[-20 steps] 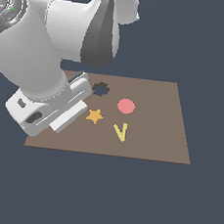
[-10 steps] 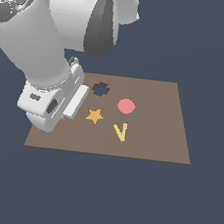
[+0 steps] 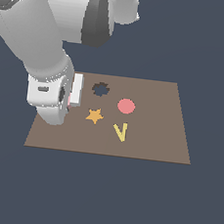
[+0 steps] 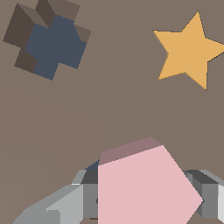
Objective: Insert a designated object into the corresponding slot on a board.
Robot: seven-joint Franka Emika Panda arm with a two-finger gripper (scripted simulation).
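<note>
In the wrist view the pale-pink pentagon piece [image 4: 144,186] fills the space between my grey fingers [image 4: 85,199], and my gripper [image 4: 146,201] is shut on it, just over the brown board [image 4: 109,109]. A dark sliver [image 4: 92,168] peeks out at the piece's edge; the slot is otherwise hidden under the piece. In the exterior view my gripper [image 3: 69,103] is low over the board's [image 3: 150,138] left part, mostly hidden behind the white hand.
The jagged dark hole [image 3: 101,89] [image 4: 48,41] and the orange star [image 3: 94,115] [image 4: 188,48] lie close to the gripper. Further to the exterior view's right are a red-pink disc [image 3: 126,106] and a yellow V shape [image 3: 120,131].
The hand has swung a little toward the exterior view's right and turned more upright over the board's left part. The shapes on the board have not moved.
</note>
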